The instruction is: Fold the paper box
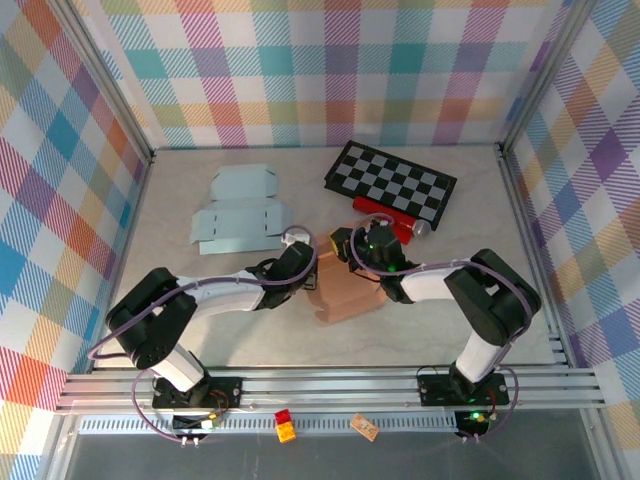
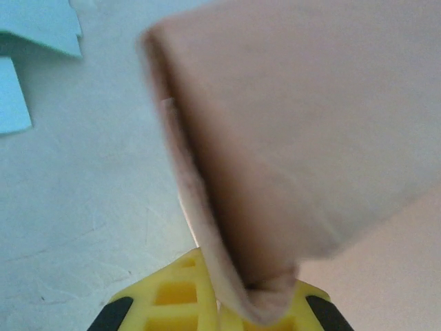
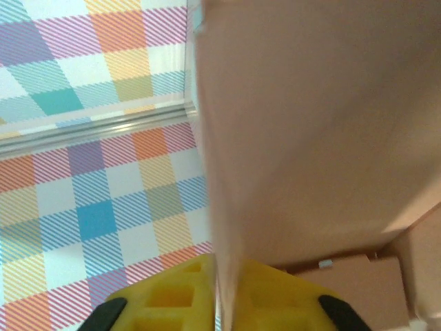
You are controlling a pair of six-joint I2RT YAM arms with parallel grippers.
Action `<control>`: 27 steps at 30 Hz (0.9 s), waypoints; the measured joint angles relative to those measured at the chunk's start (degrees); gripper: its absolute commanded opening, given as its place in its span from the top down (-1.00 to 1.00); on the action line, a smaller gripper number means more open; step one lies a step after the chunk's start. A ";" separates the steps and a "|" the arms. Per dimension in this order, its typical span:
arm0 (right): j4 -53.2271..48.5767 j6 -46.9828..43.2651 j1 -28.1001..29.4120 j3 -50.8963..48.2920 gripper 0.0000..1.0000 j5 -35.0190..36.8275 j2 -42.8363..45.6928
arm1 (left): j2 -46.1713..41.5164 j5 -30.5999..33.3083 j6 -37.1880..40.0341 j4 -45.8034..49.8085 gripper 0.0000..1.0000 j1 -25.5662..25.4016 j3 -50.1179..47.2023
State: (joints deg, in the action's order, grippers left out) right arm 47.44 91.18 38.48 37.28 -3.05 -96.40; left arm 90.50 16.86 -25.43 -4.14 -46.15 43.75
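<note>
Pale worktop [image 1: 200,330], plaid walls [image 1: 300,70]. Arms [image 1: 225,285] bend inward; left claw [image 2: 238,300] pinches the paper box [image 1: 348,295], right claw [image 3: 224,296] grip unclear.

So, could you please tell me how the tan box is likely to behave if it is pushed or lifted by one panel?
The box will probably flex: its wall looks thin and curved where the left end effector pinches it. It is likely light, being plain card. Only part-folded, it may slump or spring open when pushed.
</note>
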 measured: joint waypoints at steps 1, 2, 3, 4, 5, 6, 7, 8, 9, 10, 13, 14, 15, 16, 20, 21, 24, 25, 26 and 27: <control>-1.16 -0.02 0.28 0.07 0.39 -0.09 0.79 | 0.00 0.37 -0.20 0.46 1.00 0.00 0.61; -2.75 -0.09 0.57 0.26 0.28 -0.26 1.70 | 0.00 0.63 -0.42 1.11 1.00 -0.02 1.49; -4.13 -0.20 0.76 0.50 0.17 -0.48 2.62 | 0.00 0.87 -0.61 1.62 1.00 -0.07 2.27; -5.20 -0.13 0.90 0.70 0.11 -0.42 3.30 | -0.02 1.11 -0.76 2.21 1.00 -0.07 3.04; -6.05 -0.09 0.94 0.81 0.04 -0.37 3.93 | -0.04 1.38 -0.94 2.84 1.00 -0.07 3.87; -7.13 -0.13 0.94 0.98 -0.04 -0.31 4.63 | -0.13 1.57 -1.03 3.56 1.00 -0.07 4.63; -8.24 -0.13 0.92 1.09 -0.10 -0.22 5.20 | -0.24 1.75 -1.16 4.44 1.00 -0.07 5.31; -9.51 -0.13 0.90 1.25 -0.19 -0.04 5.95 | -0.35 1.86 -1.25 5.57 1.00 -0.07 6.12; -11.17 -0.20 0.92 1.51 -0.26 0.13 6.86 | -0.35 1.92 -1.49 7.04 1.00 -0.07 7.17; -12.72 -0.15 0.92 1.81 -0.32 0.22 7.65 | -0.35 1.95 -1.79 8.17 1.00 -0.07 8.09; -19.50 -0.92 0.70 3.93 -0.49 0.74 11.43 | -0.35 2.36 -2.82 13.18 1.00 0.11 11.72; -21.97 -1.49 0.37 4.92 -0.58 1.03 13.18 | -0.39 2.36 -3.37 14.88 1.00 0.22 12.90; -25.22 -2.25 0.09 6.34 -0.62 1.18 15.17 | -0.48 2.36 -3.78 16.81 1.00 0.52 14.01; -28.15 -2.84 -0.28 7.74 -0.63 1.36 16.83 | -0.59 2.32 -4.24 18.43 1.00 0.74 14.86; -40.87 -6.82 -3.50 15.65 -0.61 1.51 22.67 | -0.68 1.11 -6.69 28.04 1.00 2.86 20.50; -43.89 -8.15 -4.57 17.86 -0.61 1.46 23.67 | -0.68 0.39 -7.28 30.75 1.00 3.69 22.40; -52.85 -13.20 -9.20 24.22 -0.56 -0.07 25.29 | -0.55 -2.51 -8.57 37.66 1.00 6.43 28.17; -56.02 -15.30 -10.56 26.32 -0.55 -0.72 25.24 | -0.31 -4.07 -8.98 40.09 1.00 7.41 30.08; -59.36 -17.66 -12.02 28.76 -0.55 -1.55 25.00 | 0.00 -5.42 -9.38 42.18 1.00 8.44 31.87; -62.60 -20.09 -13.18 31.04 -0.55 -2.14 24.68 | 0.52 -7.08 -9.73 44.65 1.00 9.57 33.81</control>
State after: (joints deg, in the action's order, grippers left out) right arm -15.16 71.09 25.30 68.31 -5.19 -71.72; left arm 91.02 9.78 -35.16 40.51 -36.58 77.56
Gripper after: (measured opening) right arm 0.778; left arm 0.050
